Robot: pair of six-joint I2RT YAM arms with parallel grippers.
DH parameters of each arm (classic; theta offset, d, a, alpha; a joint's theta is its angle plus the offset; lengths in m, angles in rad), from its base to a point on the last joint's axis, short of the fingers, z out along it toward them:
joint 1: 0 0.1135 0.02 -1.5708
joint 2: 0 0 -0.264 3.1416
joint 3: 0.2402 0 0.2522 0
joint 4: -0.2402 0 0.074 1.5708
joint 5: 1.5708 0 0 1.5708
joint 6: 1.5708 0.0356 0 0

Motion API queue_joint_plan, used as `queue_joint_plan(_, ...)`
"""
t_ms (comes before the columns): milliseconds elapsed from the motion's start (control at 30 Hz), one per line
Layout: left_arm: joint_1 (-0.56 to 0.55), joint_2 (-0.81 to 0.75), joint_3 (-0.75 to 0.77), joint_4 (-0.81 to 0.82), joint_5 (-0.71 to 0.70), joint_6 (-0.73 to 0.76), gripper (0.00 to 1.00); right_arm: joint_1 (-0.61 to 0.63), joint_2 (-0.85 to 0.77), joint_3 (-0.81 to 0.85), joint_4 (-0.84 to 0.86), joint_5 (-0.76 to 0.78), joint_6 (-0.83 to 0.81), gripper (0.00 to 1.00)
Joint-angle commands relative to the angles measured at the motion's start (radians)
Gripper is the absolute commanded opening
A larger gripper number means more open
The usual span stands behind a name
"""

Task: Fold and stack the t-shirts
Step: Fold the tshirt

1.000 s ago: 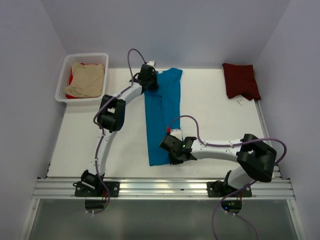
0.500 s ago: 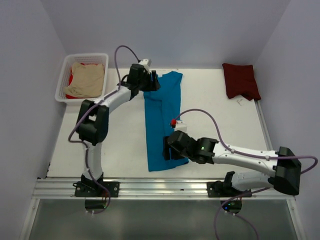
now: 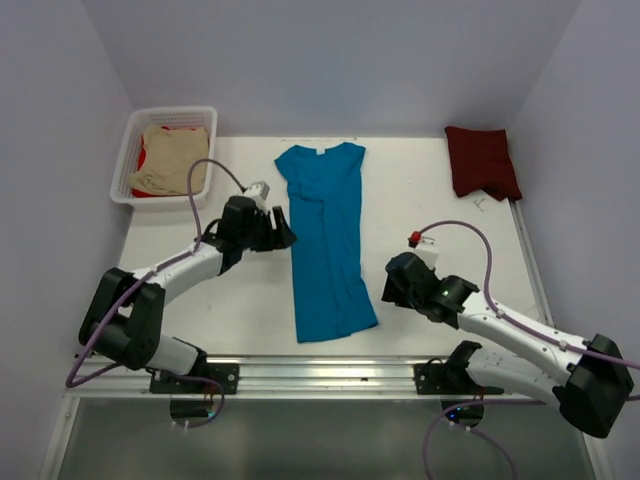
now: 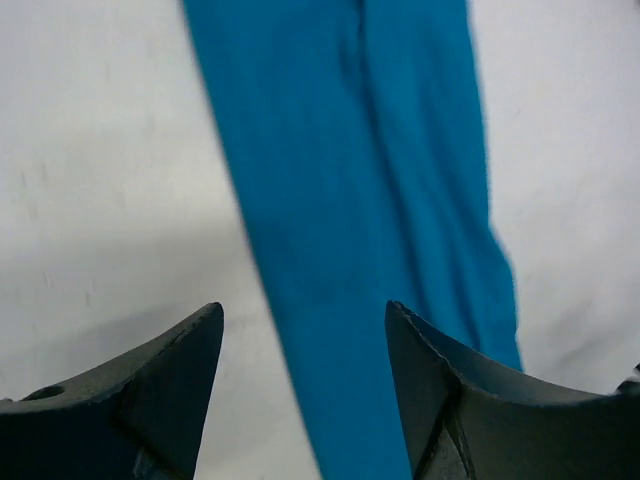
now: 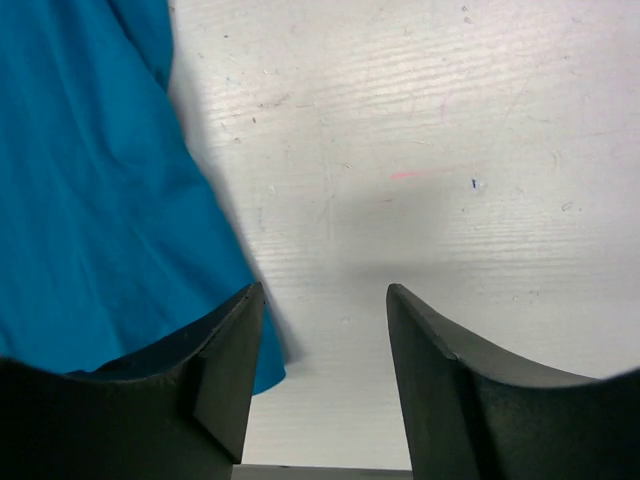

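The teal t-shirt (image 3: 325,245) lies folded lengthwise into a long strip down the middle of the bench (image 3: 420,215), collar toward the far wall and hem close to the near rail. The left hand (image 3: 284,234) sits just beside the strip's left edge, fingers apart and gripping nothing. Its wrist view shows the cloth running between the tips. The right hand (image 3: 390,287) is just off the hem's right corner, also spread and empty.

Bare bench shows on both sides of the strip. A folded maroon t-shirt (image 3: 482,160) rests at the far right corner. A beige t-shirt (image 3: 175,160) lies over a red t-shirt (image 3: 143,160) in the white basket (image 3: 122,168) at far left.

The white neck label (image 3: 321,151) is too small to read.
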Motion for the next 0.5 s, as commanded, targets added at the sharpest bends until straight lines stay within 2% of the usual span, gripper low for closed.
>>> queue_joint_plan(0,-0.028,-0.131,-0.141,-0.012,0.059,-0.082,0.69,-0.032,-0.087,-0.039,0.046,-0.069,-0.007,0.55)
queue_joint_plan(133,-0.101,-0.229,-0.244,-0.09,0.05,-0.148,0.69,-0.038,-0.095,-0.069,0.06,-0.142,0.018,0.54)
queue_joint_plan(300,-0.201,-0.33,-0.322,-0.142,0.055,-0.235,0.68,-0.04,-0.118,-0.155,0.142,-0.308,0.099,0.51)
queue_joint_plan(467,-0.27,-0.381,-0.376,-0.21,0.038,-0.317,0.68,-0.043,-0.116,-0.243,0.184,-0.356,0.156,0.49)
